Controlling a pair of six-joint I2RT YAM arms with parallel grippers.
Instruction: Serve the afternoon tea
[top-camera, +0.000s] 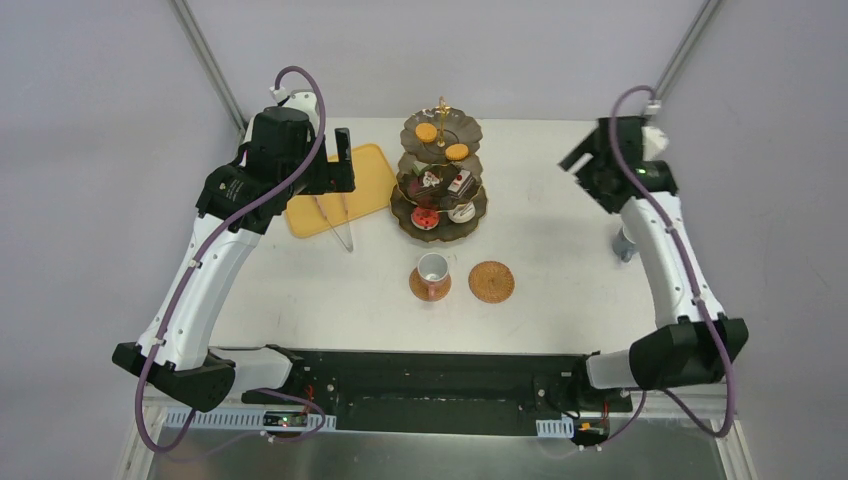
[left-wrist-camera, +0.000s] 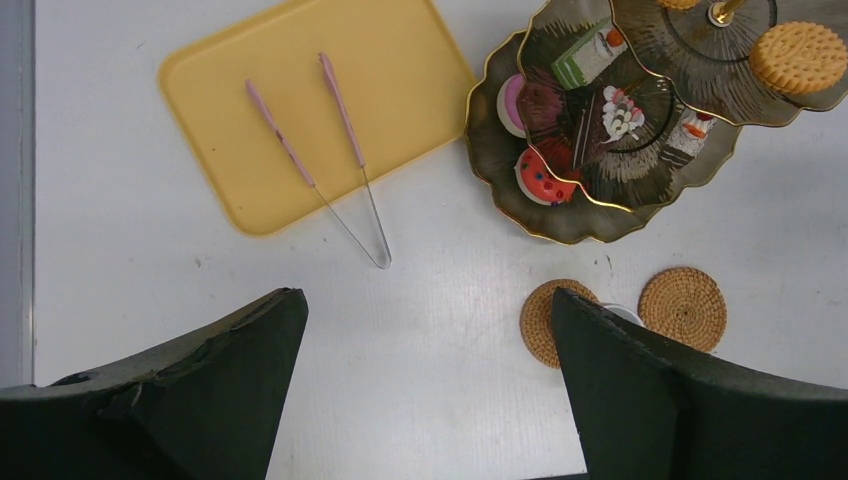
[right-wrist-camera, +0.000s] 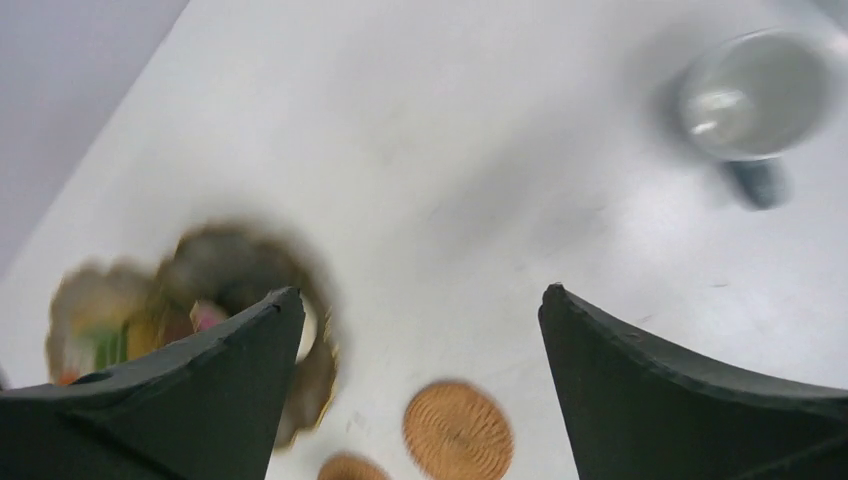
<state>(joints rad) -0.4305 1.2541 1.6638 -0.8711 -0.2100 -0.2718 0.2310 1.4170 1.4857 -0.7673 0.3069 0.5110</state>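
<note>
The stand (top-camera: 441, 236) is dressed, with orange cookies (top-camera: 426, 132) on the top tier and small cakes (top-camera: 461, 184) on the two tiers below, and it stands at the middle of the table (top-camera: 560, 210) toward the far side; just in front of it the pinkish cup (top-camera: 431, 267) sits on the left coaster (top-camera: 417, 290), while the right coaster (top-camera: 491, 282) beside it is bare; the blue-grey cup (right-wrist-camera: 755, 95) stands well apart on the right side of the table, close to the right arm's forearm; so the step in hand looks to be the second place setting, and the next move probably calls for the right arm to swing down to that cup, close on its wall or handle, carry it upright and set it centred on the bare coaster without nudging the pinkish cup next door; the right gripper (right-wrist-camera: 420, 292) is raised over the far right of the table, jaws spread wide and holding nothing, its own view blurred, with the cup off to its upper right and not between the fingers; the left gripper (left-wrist-camera: 425, 295) hangs high over the yellow tray (top-camera: 372, 168), elbow bent outward, jaws likewise wide and empty; the pink-handled tongs (left-wrist-camera: 340, 170) lie half on the tray, bent end out on the table.
</note>
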